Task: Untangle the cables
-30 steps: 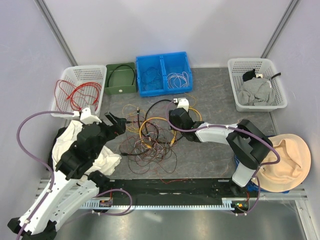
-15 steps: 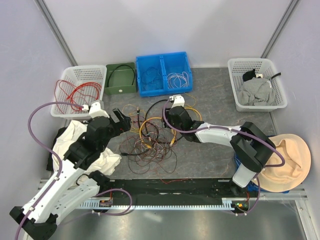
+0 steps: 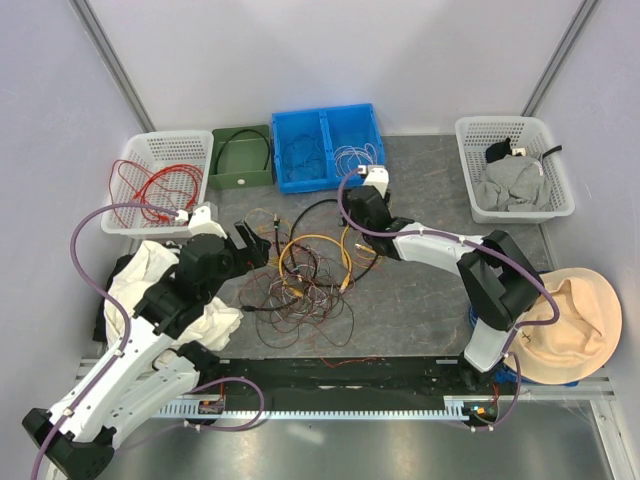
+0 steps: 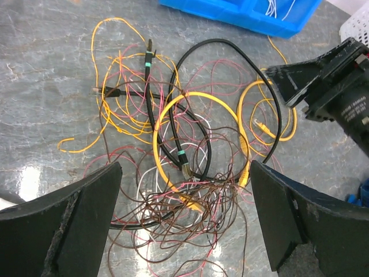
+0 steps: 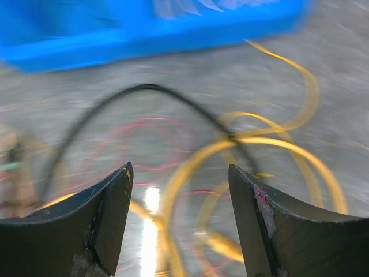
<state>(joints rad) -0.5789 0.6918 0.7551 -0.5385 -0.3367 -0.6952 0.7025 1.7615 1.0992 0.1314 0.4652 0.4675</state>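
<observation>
Right gripper (image 5: 179,190) backed toward blue bin (image 3: 300,186), released | left gripper (image 4: 184,167) released | cables (image 3: 300,275) on grey table (image 3: 420,300) | pale walls (image 3: 300,60)

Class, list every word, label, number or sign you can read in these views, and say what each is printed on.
No text can be read in any view.
White print on the black body of the right hand, seen in the left wrist view: too small and blurred to read.
Nothing else shows visible lettering.

We see the cables (image 4: 184,167) in yellow-orange, black w/ teal bands, plus fine red, brown & white strands; table (image 4: 46,75) mottled grey, bin (image 4: 242,11) blue.
</observation>
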